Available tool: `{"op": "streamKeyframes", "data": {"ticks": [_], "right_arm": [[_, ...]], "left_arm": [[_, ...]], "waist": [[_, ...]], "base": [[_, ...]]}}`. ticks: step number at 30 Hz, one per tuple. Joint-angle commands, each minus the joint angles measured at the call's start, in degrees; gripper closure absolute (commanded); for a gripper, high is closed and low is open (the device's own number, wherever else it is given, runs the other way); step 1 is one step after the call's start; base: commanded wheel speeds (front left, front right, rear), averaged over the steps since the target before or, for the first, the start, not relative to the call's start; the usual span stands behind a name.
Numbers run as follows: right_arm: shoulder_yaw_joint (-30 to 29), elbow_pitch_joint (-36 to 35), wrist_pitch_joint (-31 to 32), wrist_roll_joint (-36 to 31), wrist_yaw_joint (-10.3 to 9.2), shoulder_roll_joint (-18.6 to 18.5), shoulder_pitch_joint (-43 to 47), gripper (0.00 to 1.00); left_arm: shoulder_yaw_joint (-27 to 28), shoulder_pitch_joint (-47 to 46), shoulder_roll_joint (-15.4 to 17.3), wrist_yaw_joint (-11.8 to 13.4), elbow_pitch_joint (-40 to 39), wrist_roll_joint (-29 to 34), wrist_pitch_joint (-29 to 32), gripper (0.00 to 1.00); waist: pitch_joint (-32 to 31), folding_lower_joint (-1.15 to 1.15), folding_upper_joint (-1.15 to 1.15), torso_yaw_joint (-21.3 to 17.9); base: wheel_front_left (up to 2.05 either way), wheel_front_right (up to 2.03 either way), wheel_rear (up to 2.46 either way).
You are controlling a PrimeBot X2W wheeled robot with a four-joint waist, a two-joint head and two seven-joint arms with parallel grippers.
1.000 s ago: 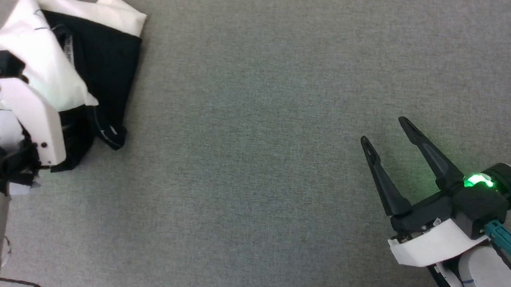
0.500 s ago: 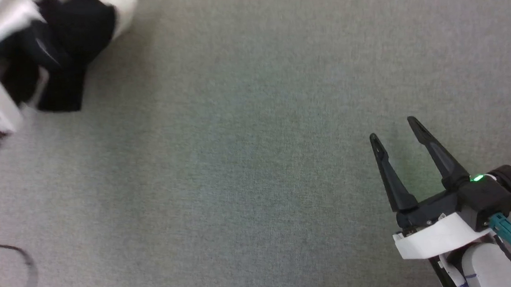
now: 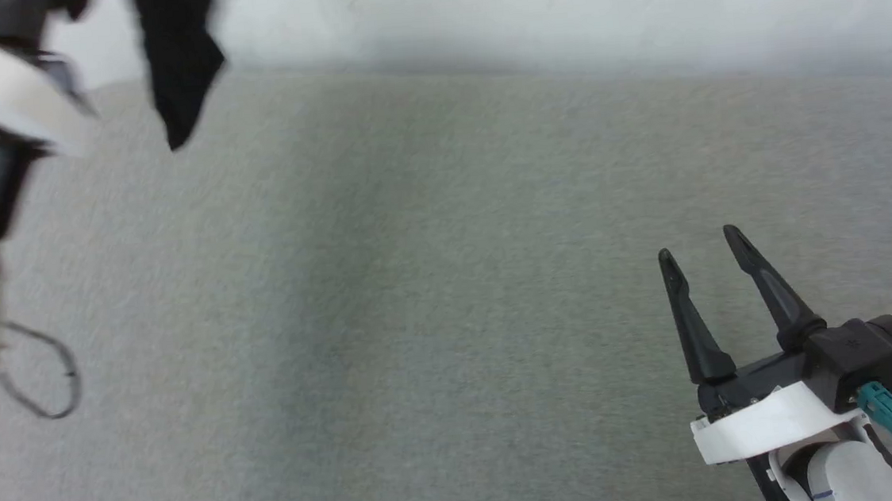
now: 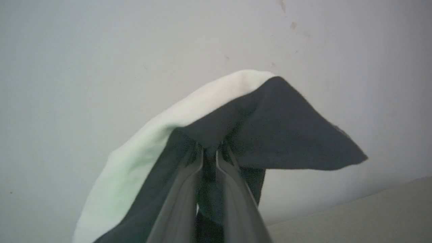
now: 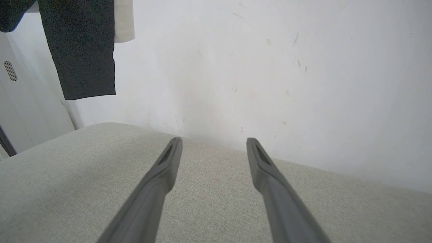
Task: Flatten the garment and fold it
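My left gripper (image 4: 209,152) is clamped on the black cloth of the garment (image 4: 276,131), its fingers nearly together with the fabric pinched between them. The garment hangs in the air above the far left corner of the grey worktop (image 3: 452,322), clear of its surface. A black part dangles down and white cloth drapes behind it, against the pale wall (image 5: 270,67). My right gripper (image 3: 698,242) hovers over the near right corner, fingers apart, with nothing between them.

Garment (image 4: 270,135): black-and-white cloth, bunched, hanging in air, black sleeve dangling.
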Motion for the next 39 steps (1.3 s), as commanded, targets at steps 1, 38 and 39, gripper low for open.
{"op": "streamKeyframes", "data": {"ticks": [1, 38, 39], "right_arm": [[-0.04, 0.04, -0.26, 0.32, -0.11, 0.16, 0.46, 0.00], [-2.09, 2.74, -0.26, 1.46, -0.11, 0.28, 3.62, 0.00], [-2.20, 2.94, -0.26, 1.34, -0.11, 0.28, 3.95, 0.00]], "left_arm": [[-0.91, 0.32, -1.48, 0.21, -1.67, 0.62, -0.46, 1.00], [-26.05, 17.72, -15.82, 5.49, 10.89, 3.81, -14.47, 0.00], [-24.18, 18.50, -15.06, 6.67, 9.46, 3.43, -14.66, 0.00]], "waist": [[-3.48, 0.02, 0.00, -3.78], [-7.38, 0.02, 0.00, -12.28], [-7.87, 0.02, 0.00, -11.71]], "base": [[0.00, 0.00, 0.00], [0.00, 0.00, 0.00], [0.00, 0.00, 0.00]]}}
